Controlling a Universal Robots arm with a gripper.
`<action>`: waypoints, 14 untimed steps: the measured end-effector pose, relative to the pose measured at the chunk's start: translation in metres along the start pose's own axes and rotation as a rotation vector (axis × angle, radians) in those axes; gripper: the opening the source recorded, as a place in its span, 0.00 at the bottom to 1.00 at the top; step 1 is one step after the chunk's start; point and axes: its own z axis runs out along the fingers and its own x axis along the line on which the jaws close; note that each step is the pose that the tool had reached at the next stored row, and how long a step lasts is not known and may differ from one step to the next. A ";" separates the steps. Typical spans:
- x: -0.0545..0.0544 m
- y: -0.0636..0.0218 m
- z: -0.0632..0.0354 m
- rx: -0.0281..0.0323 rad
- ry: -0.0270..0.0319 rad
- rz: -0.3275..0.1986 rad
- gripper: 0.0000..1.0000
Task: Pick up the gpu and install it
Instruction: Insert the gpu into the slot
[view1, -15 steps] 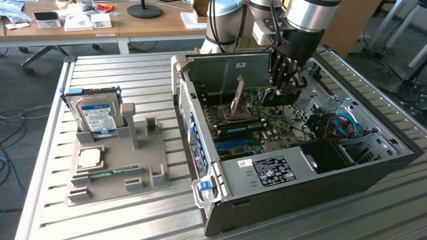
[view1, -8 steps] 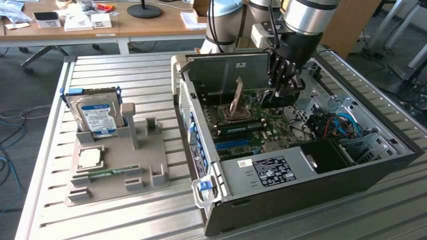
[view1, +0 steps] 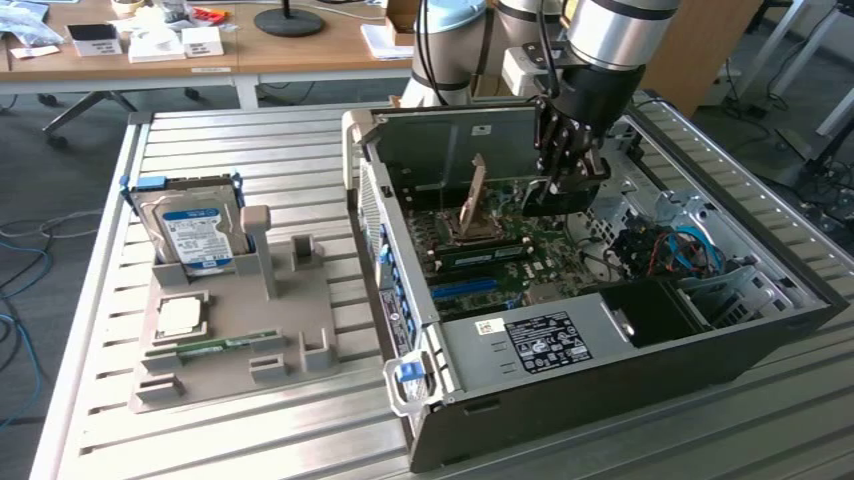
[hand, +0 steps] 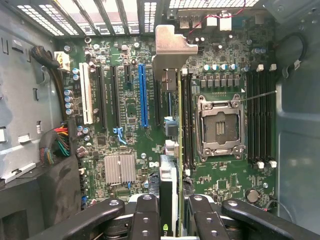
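Inside the open computer case, my gripper hangs over the motherboard. It is shut on the gpu, which shows as a dark block under the fingers. In the wrist view the gpu stands edge-on between my gripper's black fingers. Its silver end bracket points toward the case's rear wall. The card sits above the motherboard, near a dark slot just beside the long blue slot. I cannot tell whether the card touches the slot.
On the slatted table at the exterior view's left, a grey holder carries a blue-labelled hard drive, a processor and a RAM stick. The empty processor socket, RAM slots and cable bundles surround the card. A power supply fills the case's near end.
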 end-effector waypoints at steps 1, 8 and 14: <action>0.000 0.0000 0.0000 0.0000 0.0000 0.000 0.27; 0.000 0.0005 0.0000 0.0000 -0.0001 0.000 0.27; 0.001 0.0061 0.0001 0.0011 -0.0001 0.000 0.27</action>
